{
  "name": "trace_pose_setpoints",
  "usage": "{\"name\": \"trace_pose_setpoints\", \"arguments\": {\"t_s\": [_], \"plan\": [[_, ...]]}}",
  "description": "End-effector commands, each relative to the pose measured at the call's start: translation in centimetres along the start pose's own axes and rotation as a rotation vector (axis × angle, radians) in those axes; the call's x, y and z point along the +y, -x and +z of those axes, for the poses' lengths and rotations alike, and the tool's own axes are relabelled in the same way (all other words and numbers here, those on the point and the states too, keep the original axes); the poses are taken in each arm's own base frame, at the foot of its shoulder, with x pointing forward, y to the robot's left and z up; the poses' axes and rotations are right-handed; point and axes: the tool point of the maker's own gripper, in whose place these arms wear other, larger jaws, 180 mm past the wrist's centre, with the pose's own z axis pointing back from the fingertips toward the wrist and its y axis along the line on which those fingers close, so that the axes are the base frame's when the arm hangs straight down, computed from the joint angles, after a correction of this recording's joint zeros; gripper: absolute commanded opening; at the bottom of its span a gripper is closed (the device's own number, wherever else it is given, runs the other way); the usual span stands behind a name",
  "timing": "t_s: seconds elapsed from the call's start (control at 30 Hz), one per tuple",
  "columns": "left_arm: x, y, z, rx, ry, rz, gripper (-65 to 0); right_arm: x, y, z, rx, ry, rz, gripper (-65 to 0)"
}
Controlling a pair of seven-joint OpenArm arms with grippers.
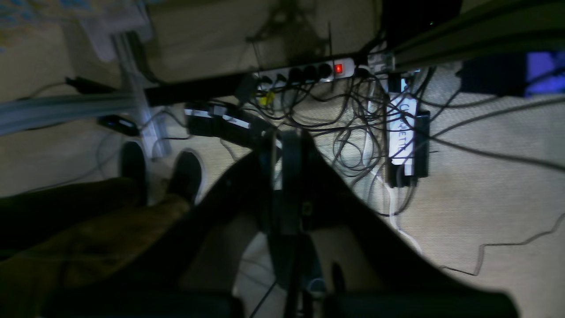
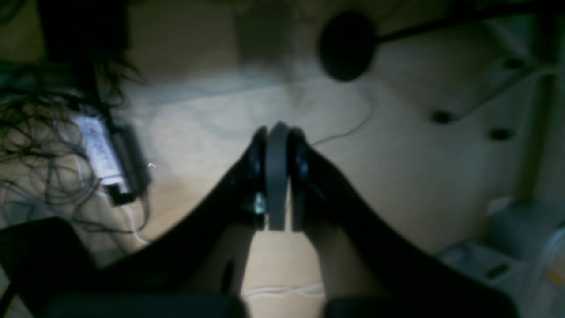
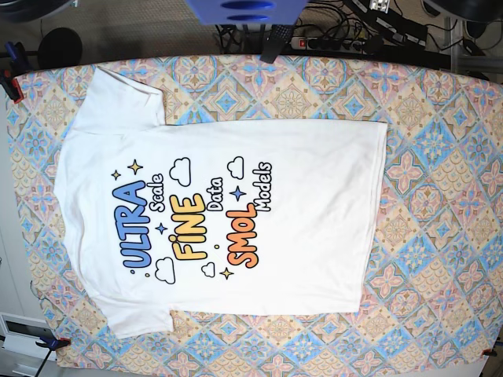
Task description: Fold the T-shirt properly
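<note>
The white T-shirt lies flat and spread out, print side up, on the patterned table in the base view. Its collar end points left and its hem right, with one sleeve at the upper left and one at the lower left. Neither arm shows in the base view. My left gripper is shut and empty, off the table, facing the floor. My right gripper is shut and empty too, also over the floor. The shirt shows in neither wrist view.
A power strip and tangled cables lie on the floor below the left gripper, beside a person's shoes. A blue object sits beyond the table's far edge. Clamps hold the cloth at the left edge.
</note>
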Motion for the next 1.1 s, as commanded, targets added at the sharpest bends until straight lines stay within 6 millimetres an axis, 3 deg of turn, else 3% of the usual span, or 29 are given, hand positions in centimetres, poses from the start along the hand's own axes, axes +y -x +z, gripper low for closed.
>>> {"name": "trace_pose_setpoints", "arguments": {"t_s": [0.0,0.23,0.4,0.57,0.77,0.97,1.07], "plan": [[0.5,-0.8,1.2,-0.034,-0.004,0.006,-64.0,-0.4,-1.2,0.9,-0.043,0.000,0.017,-65.0],[3.2,-9.8,5.8,-0.265,-0.039,0.096,-63.9,0.0,-8.8,4.6,-0.235,-0.031,0.063,-65.0],[4.7,-15.7,7.2,-0.423,-0.062,0.163,-63.8,1.2,-13.3,5.9,-0.355,-0.059,0.068,-64.8],[5.2,-20.0,5.5,-0.472,-0.030,0.304,-57.3,1.9,-14.9,6.4,-0.388,-0.075,0.069,-64.6],[3.6,-24.1,2.0,-0.380,0.144,0.540,-44.8,4.4,-17.5,5.1,-0.371,-0.125,0.021,-61.3],[2.2,-27.1,-0.5,-0.329,0.307,0.721,-44.0,5.6,-18.2,4.9,-0.360,-0.213,-0.201,-59.7],[2.2,-27.2,-1.8,-0.308,0.345,0.807,-43.9,5.5,-18.4,4.9,-0.363,-0.224,-0.248,-57.2]]}}
